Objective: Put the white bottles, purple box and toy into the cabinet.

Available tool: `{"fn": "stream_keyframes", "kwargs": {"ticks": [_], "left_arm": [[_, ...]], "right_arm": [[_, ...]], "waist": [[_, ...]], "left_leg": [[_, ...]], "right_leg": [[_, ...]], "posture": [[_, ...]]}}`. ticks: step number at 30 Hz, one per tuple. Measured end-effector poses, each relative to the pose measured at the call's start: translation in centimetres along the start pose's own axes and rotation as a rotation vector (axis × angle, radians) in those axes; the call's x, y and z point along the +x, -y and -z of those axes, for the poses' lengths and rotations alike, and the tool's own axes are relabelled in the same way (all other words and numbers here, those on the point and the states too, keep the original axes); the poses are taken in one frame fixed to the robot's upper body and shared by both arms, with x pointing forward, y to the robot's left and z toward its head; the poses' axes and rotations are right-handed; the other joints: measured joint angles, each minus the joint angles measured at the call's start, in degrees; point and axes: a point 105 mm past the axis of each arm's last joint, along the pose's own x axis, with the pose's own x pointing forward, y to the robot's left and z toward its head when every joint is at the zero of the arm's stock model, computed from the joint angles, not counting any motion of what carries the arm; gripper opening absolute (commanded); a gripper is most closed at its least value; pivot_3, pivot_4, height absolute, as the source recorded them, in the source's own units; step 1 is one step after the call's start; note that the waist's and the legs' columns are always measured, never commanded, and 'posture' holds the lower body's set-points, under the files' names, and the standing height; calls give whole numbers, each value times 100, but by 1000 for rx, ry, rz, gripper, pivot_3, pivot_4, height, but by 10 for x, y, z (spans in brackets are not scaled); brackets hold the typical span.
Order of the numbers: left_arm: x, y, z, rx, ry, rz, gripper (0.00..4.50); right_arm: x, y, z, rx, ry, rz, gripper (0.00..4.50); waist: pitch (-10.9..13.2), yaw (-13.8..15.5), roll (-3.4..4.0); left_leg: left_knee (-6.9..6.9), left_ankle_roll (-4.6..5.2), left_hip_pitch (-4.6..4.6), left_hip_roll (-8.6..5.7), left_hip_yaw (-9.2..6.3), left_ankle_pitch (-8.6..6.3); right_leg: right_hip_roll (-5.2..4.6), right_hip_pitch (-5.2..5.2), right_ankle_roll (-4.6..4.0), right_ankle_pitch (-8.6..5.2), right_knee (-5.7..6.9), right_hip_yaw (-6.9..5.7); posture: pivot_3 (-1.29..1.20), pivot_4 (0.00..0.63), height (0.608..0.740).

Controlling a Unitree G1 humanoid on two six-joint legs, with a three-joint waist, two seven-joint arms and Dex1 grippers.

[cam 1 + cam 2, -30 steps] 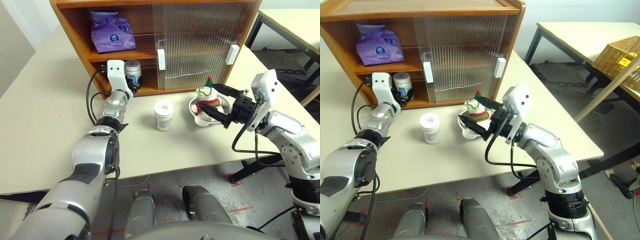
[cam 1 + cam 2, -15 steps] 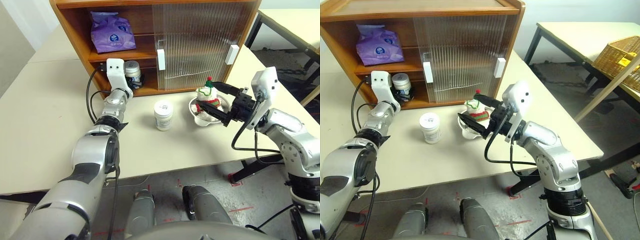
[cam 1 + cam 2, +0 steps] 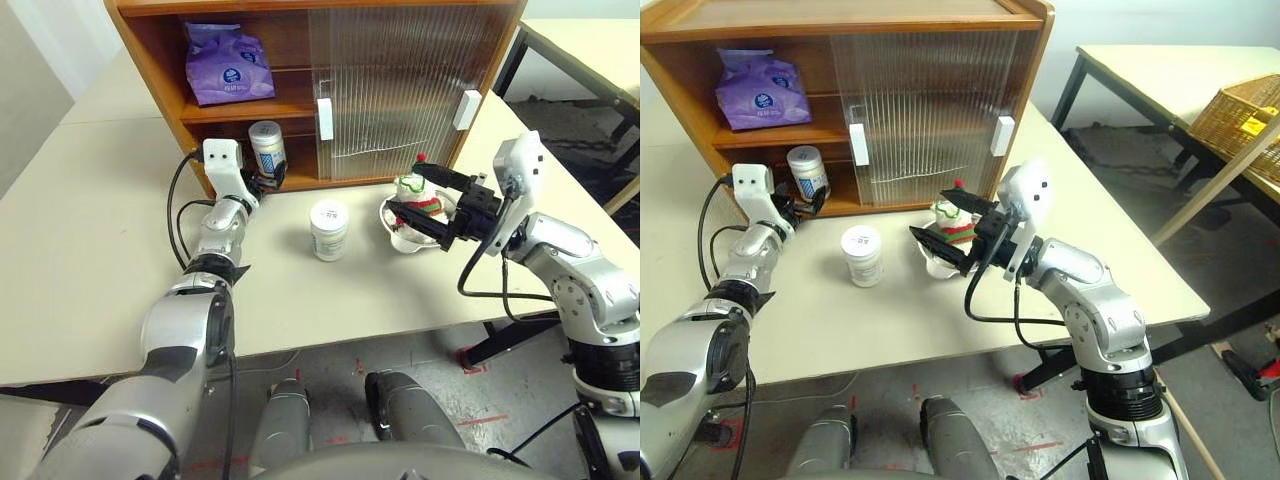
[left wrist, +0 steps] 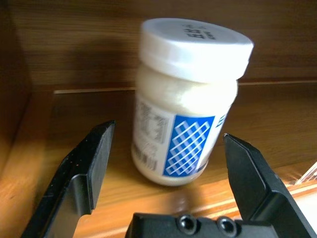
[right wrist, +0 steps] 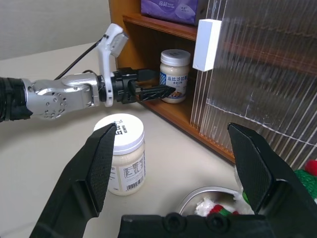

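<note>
The cabinet (image 3: 150, 70) stands at the back of the table with its left side open. On its middle shelf lies the purple box (image 3: 228, 65). One white bottle (image 3: 266, 147) stands upright on the bottom shelf. My left gripper (image 3: 272, 180) is open just in front of that bottle, and its fingers (image 4: 94, 158) stand apart from it on both sides. The other white bottle (image 3: 329, 229) is upright on the table. The toy (image 3: 420, 198) sits in a steel bowl (image 3: 402, 238). My right gripper (image 3: 403, 188) hovers open just over the bowl beside the toy, holding nothing.
Two ribbed sliding doors (image 3: 390, 80) with white handles (image 3: 324, 119) cover the cabinet's right side. A second table (image 3: 1160, 65) and a wicker basket (image 3: 1240, 110) stand further to the right. The table's front edge (image 3: 350, 340) is close to me.
My left gripper has moved a little lower, still open in front of the white bottle on the bottom shelf. The right gripper stays over the bowl.
</note>
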Motion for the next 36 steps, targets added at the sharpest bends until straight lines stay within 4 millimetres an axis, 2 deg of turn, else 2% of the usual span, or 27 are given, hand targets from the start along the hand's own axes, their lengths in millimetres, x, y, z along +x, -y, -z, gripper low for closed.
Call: {"fn": "stream_keyframes", "kwargs": {"ticks": [5,8,18,19,23,36], "left_arm": [[-12,-7,4,0,43,-9,4484],[-17,-10,6,-7,54,-17,3898],[-13,-19,-2,-4,60,-89,265],[-10,-21,-4,-1,60,-113,45],[-4,-23,-11,19,61,-161,45],[6,-14,-3,18,-32,-180,45]], "right_arm": [[0,0,0,1,2,-2,4500],[1,0,0,0,3,-6,4500],[1,-1,1,0,11,-15,4500],[1,-1,1,0,11,-15,4500],[1,-1,1,-2,12,-15,4500],[0,-1,1,-7,8,-4,4500]], "waist": [[0,20,0],[0,29,0],[0,47,0],[0,47,0],[0,41,0],[0,8,0]], "left_leg": [[0,0,0,0,0,0],[0,0,1,0,0,0],[1,0,25,0,-1,0],[1,0,27,0,-1,0],[0,0,30,0,-1,0],[0,0,29,0,0,0]], "right_leg": [[0,1,0,0,1,-1],[0,3,0,0,1,-1],[0,27,0,0,0,-1],[0,29,0,0,0,0],[0,31,0,0,-1,0],[0,31,0,0,-4,1]], "posture": [[-35,89,740],[-35,89,740],[-47,80,740],[-49,80,740],[-56,79,740],[-97,81,740]]}}
